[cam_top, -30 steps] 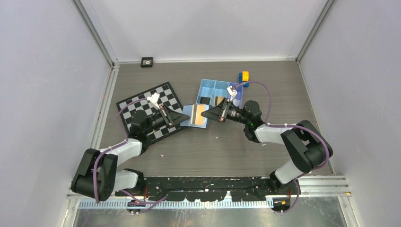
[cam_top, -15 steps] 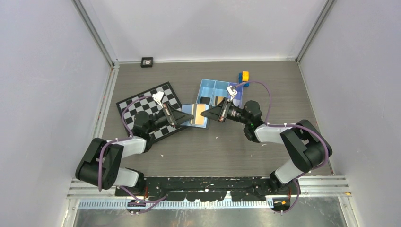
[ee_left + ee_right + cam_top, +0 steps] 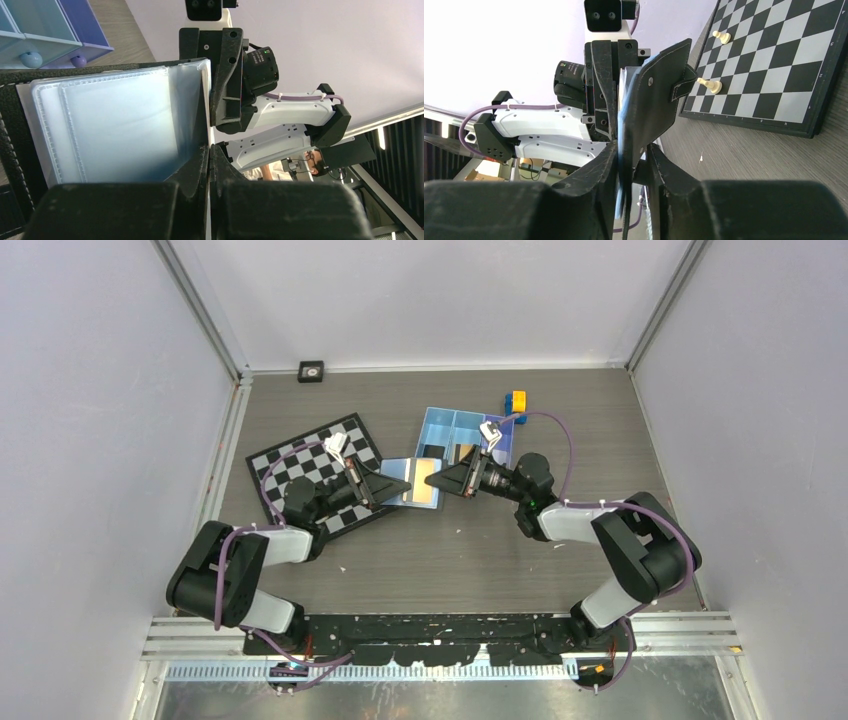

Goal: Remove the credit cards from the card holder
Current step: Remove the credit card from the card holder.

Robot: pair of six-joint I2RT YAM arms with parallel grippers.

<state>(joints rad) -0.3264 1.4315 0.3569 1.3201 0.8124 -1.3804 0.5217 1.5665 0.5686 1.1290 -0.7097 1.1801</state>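
Between the two pincers, at mid table [image 3: 450, 550], the holder [image 3: 115, 130] stands open, so the step in hand looks like drawing a card from its pocket while the other arm steadies the case. To do that well, one pincer should grip a flap near its edge, away from the pocket mouth. The other should take the card alone by its free edge, not card and sleeve together. The pull should run straight along the pocket, level with the flap. A skewed pull could jam the card or fold the case shut.

The left pincer [image 3: 209, 152] has its fingers pressed fully together on a thin pale edge of the holder's inner leaf, which runs down between them. The right pincer [image 3: 632, 147] is partly open, with the black outer flap and its snap tab standing upright in the gap. I cannot tell whether either pad touches the flap, so I would not count it as a grip.

Seen from above, the gold card [image 3: 424, 483] lies on the open face just under the right pincer's tip, not yet out. No second card can be made out for certain. The tray [image 3: 440, 425] sits just behind the holder, the blocks [image 3: 516, 400] lie beyond it, and the chessboard [image 3: 300, 465] is under the left arm
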